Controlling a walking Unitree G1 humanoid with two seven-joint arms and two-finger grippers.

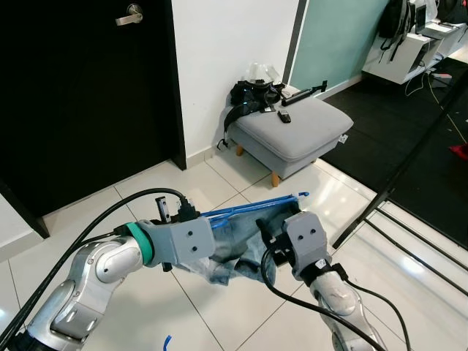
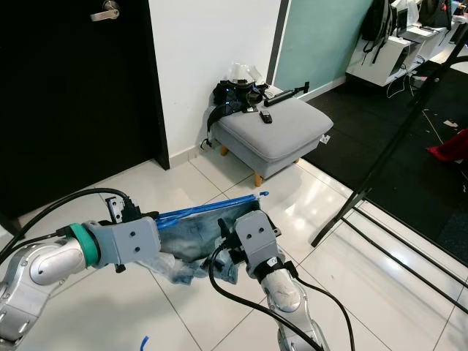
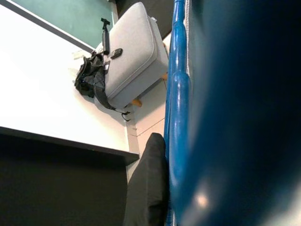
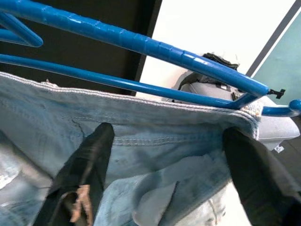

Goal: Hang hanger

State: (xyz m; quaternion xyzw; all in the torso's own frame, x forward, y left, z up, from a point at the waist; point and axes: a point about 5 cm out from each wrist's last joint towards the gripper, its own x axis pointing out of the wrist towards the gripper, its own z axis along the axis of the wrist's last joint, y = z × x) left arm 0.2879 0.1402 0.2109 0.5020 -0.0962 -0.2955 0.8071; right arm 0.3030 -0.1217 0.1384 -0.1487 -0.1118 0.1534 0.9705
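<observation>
Blue plastic hanger (image 1: 252,208), lying near level above the tiled floor, hook end toward 2 o'clock, faded light-blue denim garment (image 1: 238,252) draped over its bar.

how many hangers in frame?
1. A blue hanger carrying a light denim garment, held by the left end effector above the tiled floor. More may be hidden behind the arms.
</observation>
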